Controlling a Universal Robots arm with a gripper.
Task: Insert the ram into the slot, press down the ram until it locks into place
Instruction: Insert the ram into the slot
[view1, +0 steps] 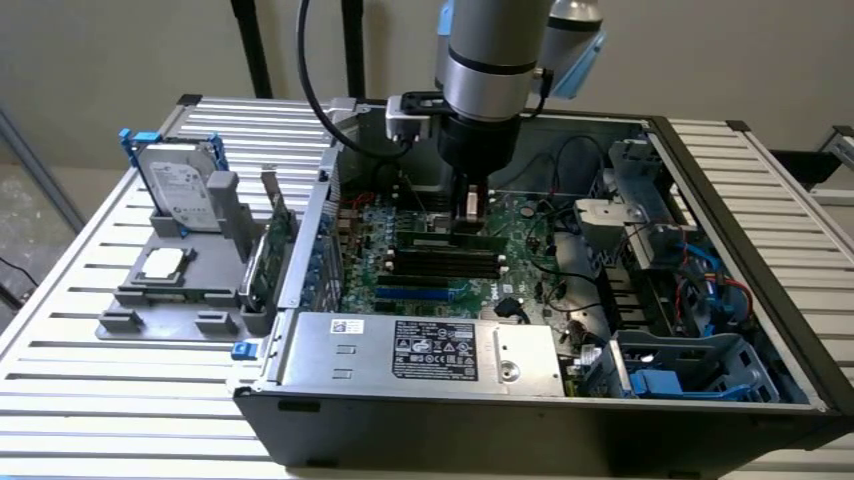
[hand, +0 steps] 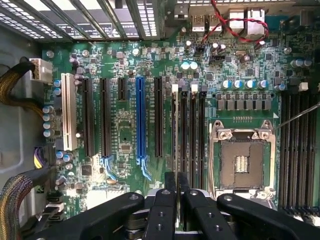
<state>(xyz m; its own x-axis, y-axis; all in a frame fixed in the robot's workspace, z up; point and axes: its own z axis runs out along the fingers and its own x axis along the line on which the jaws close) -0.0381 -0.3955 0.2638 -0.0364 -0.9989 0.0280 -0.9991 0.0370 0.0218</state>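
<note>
Arm (view1: 491, 60) stands vertical over the open computer case (view1: 534, 425). The gripper (view1: 470, 222) is low over the motherboard, its tip at the top edge of the ram (view1: 430, 240). The ram is a thin green strip upright above a memory slot, held between the fingers, and most of its length runs off to one side of them. The tip is gripping the edge. The dark unfilled slots (view1: 441, 264) lie just beside the fingers on the camera side. Well away from the fingers, outside the case, sit the grey fixture (view1: 160, 295) with a hard drive (view1: 180, 185) and the wider expansion card (view1: 278, 250). None of them is in play. In the wrist view the gripper (hand: 176, 182) has both fingers (hand: 167, 197) brought together, pads closed with the thin ram clamped edge-on between them. My reading is that they are closed on purpose to grip the stick: it is not yet in its slot, and is still being carried down to it. The bank of memory slots (hand: 192, 130) runs straight out ahead of the fingertips, and a white latch (hand: 174, 88) shows at the far end of the slot in line with them. Edge-on, I cannot judge the gap between the ram and its slot. The CPU socket (hand: 242, 160) lies to one side of the fingers and the blue slot (hand: 140, 120) to the other.
</note>
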